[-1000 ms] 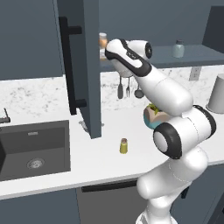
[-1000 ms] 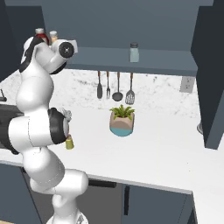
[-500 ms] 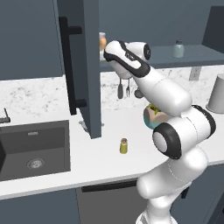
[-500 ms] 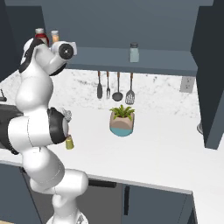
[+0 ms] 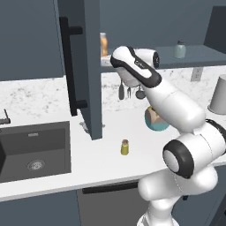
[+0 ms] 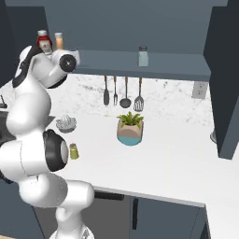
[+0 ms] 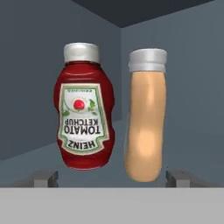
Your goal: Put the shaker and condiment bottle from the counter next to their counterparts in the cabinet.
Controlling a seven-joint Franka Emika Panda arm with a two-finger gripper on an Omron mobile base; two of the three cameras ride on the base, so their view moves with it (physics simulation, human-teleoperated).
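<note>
In the hand view, the two grey fingertips of the gripper (image 7: 109, 177) stand wide apart at the bottom, holding nothing. Between and beyond them the slender tan-orange condiment bottle (image 7: 145, 116) with its pale cap stands on the shelf of the dark slate-blue cabinet (image 7: 183, 87), just right of a red ketchup bottle (image 7: 83, 107). In the left base view, the small yellow-olive shaker (image 5: 125, 147) sits at centre frame on the white speckled counter (image 5: 53, 163), right of the dark sink (image 5: 33, 150).
</note>
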